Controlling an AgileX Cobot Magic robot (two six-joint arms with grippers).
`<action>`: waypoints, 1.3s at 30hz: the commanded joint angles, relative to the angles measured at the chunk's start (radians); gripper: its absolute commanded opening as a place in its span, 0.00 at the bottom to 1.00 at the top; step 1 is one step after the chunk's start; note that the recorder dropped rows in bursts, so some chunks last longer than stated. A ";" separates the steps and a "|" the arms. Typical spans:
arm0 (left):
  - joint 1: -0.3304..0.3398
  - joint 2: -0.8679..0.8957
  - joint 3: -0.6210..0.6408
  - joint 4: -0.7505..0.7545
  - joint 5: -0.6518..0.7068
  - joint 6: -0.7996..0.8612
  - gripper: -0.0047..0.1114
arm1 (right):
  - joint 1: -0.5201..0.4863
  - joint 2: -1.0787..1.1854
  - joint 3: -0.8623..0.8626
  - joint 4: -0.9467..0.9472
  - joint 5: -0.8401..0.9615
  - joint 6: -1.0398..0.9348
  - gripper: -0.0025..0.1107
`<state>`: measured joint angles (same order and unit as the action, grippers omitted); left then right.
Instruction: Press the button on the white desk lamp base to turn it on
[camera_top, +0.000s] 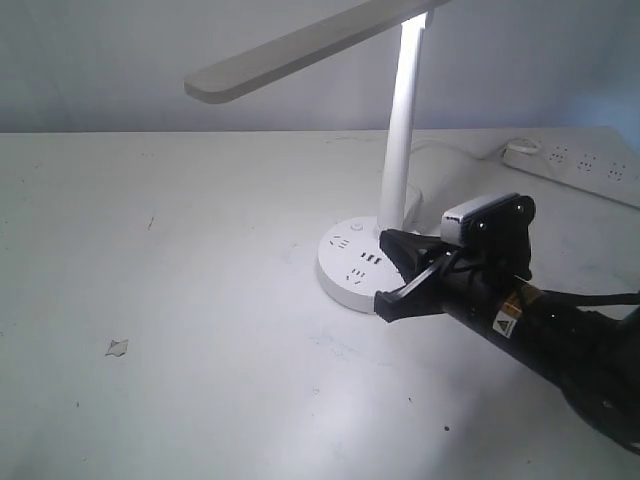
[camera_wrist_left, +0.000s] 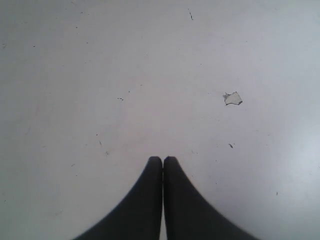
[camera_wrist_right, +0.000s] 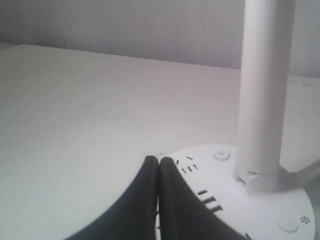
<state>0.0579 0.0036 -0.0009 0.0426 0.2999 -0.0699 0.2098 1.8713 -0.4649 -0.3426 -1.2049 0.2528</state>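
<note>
The white desk lamp has its flat bar head (camera_top: 300, 50) high over the table, and its slim pole (camera_top: 400, 130) (camera_wrist_right: 265, 90) leans up from the round base (camera_top: 345, 270) (camera_wrist_right: 260, 210). A small round button (camera_top: 340, 242) (camera_wrist_right: 222, 155) sits on top of the base beside the pole. My right gripper (camera_top: 385, 272) (camera_wrist_right: 158, 160) is at the base's near rim, tips by the outlet slots, apart from the button. In the right wrist view its fingers are pressed together, empty. My left gripper (camera_wrist_left: 162, 159) is shut over bare table, out of the exterior view.
A long white power strip (camera_top: 575, 165) lies at the back right, with a cable running toward the lamp. A small pale chip (camera_top: 117, 347) (camera_wrist_left: 232, 98) lies on the white table (camera_top: 200, 250) at the left. A second round button (camera_wrist_right: 288, 224) sits in front of the pole, to its right.
</note>
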 joint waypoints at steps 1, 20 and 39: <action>0.000 -0.004 0.001 -0.007 0.004 -0.001 0.04 | -0.001 -0.007 0.036 0.010 -0.016 -0.022 0.02; 0.000 -0.004 0.001 -0.007 0.004 -0.001 0.04 | -0.001 -0.010 0.034 0.039 -0.016 -0.040 0.02; 0.000 -0.004 0.001 -0.007 0.004 -0.001 0.04 | -0.001 -0.490 0.432 0.050 -0.016 -0.040 0.02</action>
<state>0.0579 0.0036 -0.0009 0.0426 0.2999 -0.0699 0.2098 1.4878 -0.1161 -0.3042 -1.2068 0.2202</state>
